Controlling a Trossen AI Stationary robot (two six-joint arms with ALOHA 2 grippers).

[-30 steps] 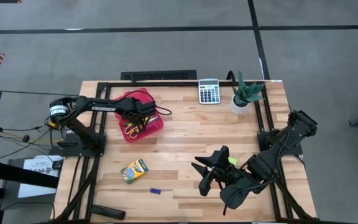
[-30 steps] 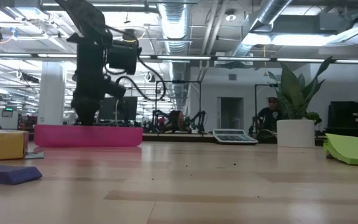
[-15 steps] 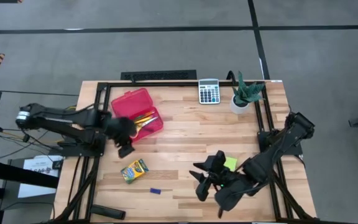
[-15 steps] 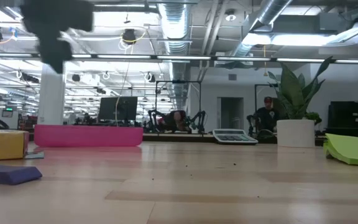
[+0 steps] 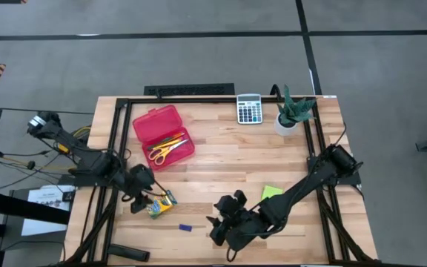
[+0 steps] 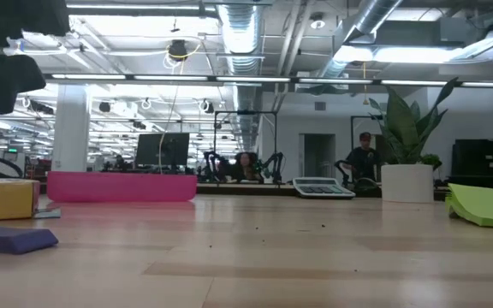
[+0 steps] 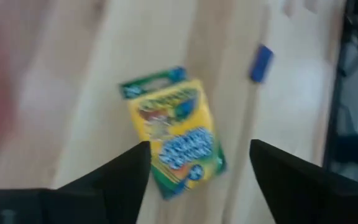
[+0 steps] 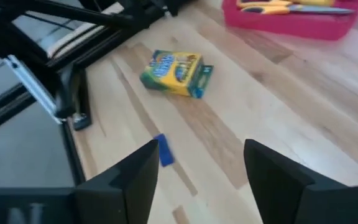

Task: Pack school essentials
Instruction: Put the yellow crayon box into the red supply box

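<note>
The crayon box (image 5: pixel 160 203) lies flat on the surface near its front left corner, well apart from the red case (image 5: pixel 163 136), its long axis slanting across the boards. The left claw (image 5: pixel 141 202) hangs just beside its left end — fingers spread wide and empty, the box framed between them in the left wrist view. The right claw (image 5: pixel 219 226), also wide, is nearer the tiny blue eraser (image 5: pixel 185 228) — so I judge the box falls to the left arm.
</note>
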